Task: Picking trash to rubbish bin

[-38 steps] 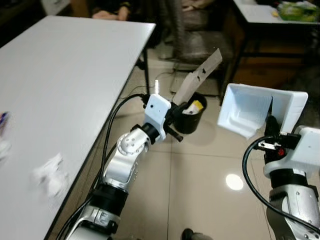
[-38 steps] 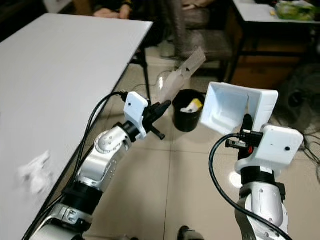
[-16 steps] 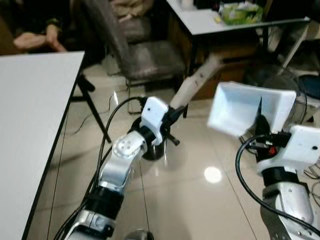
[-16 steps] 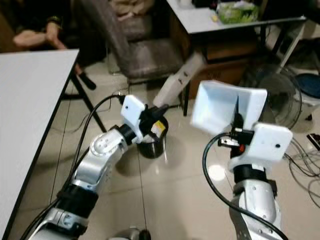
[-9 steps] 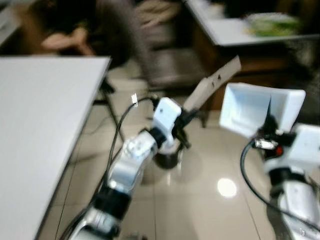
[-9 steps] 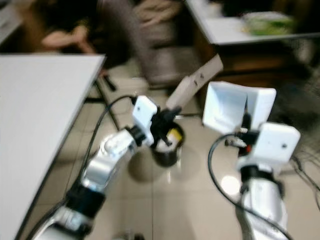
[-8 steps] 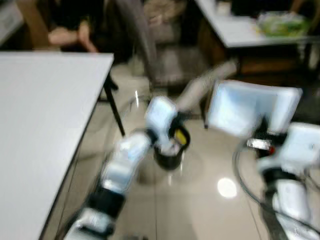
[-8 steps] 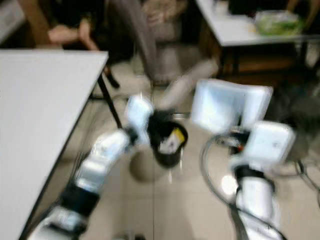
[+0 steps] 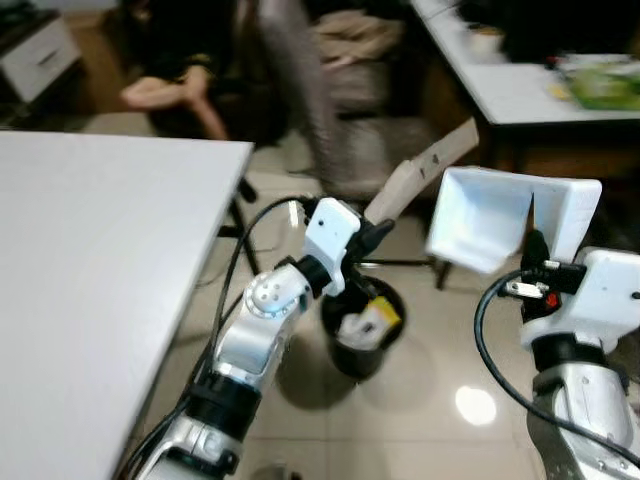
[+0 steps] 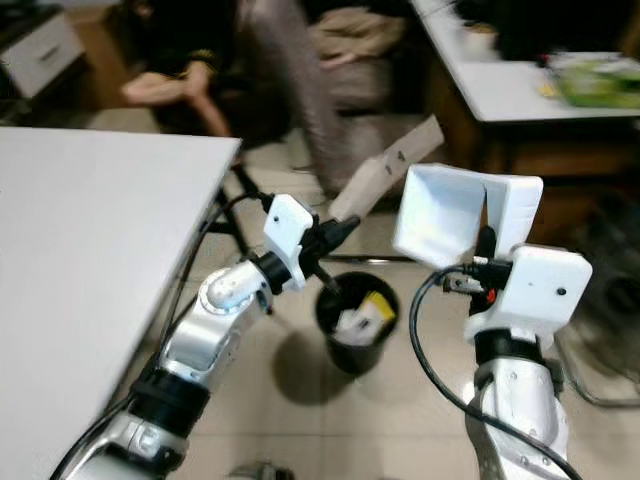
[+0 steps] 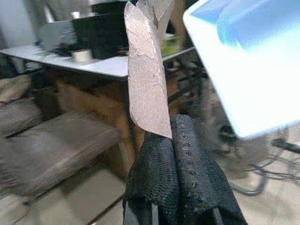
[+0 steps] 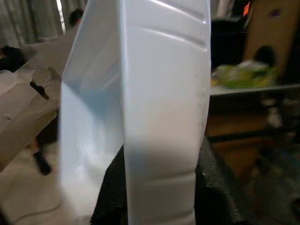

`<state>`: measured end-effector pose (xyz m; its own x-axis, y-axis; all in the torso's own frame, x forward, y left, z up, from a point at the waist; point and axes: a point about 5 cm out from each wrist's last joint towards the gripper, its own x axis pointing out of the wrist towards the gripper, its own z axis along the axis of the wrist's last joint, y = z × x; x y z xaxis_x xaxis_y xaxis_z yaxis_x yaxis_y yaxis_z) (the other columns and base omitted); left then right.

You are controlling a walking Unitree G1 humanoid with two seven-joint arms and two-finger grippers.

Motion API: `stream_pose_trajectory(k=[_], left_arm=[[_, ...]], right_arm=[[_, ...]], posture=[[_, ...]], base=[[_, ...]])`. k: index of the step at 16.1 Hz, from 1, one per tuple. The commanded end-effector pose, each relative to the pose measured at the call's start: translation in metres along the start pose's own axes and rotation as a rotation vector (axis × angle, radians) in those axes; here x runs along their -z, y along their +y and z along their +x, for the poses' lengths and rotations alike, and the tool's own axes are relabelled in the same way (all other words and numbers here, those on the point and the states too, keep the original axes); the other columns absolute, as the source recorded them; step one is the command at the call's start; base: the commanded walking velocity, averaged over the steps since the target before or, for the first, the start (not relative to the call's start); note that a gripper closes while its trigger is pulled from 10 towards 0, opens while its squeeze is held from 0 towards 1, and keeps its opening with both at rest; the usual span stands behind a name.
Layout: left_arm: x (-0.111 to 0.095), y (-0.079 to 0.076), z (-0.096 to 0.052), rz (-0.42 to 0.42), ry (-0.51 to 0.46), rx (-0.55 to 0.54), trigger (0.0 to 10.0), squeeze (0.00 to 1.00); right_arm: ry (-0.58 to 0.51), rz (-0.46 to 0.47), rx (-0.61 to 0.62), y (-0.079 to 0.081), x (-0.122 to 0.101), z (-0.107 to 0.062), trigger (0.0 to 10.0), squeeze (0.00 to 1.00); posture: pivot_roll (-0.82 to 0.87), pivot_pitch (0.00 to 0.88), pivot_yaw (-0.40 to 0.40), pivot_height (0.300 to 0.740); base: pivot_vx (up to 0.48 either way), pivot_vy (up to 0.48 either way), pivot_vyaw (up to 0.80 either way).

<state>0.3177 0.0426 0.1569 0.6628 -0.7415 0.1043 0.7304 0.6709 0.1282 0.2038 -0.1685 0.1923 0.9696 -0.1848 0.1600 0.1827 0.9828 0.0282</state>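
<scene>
Closer than a moment ago, the black bin (image 9: 362,330) now sits lower centre, under the left gripper (image 9: 378,229).
Left gripper pinches a cardboard strip (image 9: 425,173); right gripper (image 10: 487,245) apparently clamps a white foam tray (image 10: 455,217) at right.

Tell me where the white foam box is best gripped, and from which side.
Grip the foam box by its thin side wall, coming from below, probably as the right claw does now: shut on the wall's lower edge. The box is open and tilted, so its walls are flat and narrow enough for two fingers.
</scene>
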Motion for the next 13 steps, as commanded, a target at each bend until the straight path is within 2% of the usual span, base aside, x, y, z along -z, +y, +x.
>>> stream_pose_trajectory(k=[1,7,13], left_arm=[[-0.0017,-0.0024,0.0018,0.012,-0.005,0.013,10.0,0.00],[0.0017,-0.0055,0.0007,0.024,-0.001,0.021,10.0,0.00],[0.0043,-0.0060,0.0001,0.012,-0.003,0.019,10.0,0.00]], right_arm=[[-0.014,-0.014,0.005,-0.0025,-0.0029,-0.0009,10.0,0.00],[-0.013,-0.020,-0.004,-0.0019,-0.0026,0.0005,10.0,0.00],[-0.005,-0.005,-0.004,-0.0016,-0.0010,0.0029,10.0,0.00]], posture=[[0.02,0.121,0.053,0.740],[0.02,0.120,0.046,0.740],[0.03,0.118,0.045,0.740]], base=[[0.469,0.000,0.00],[0.462,0.000,0.00],[0.000,0.000,0.00]])
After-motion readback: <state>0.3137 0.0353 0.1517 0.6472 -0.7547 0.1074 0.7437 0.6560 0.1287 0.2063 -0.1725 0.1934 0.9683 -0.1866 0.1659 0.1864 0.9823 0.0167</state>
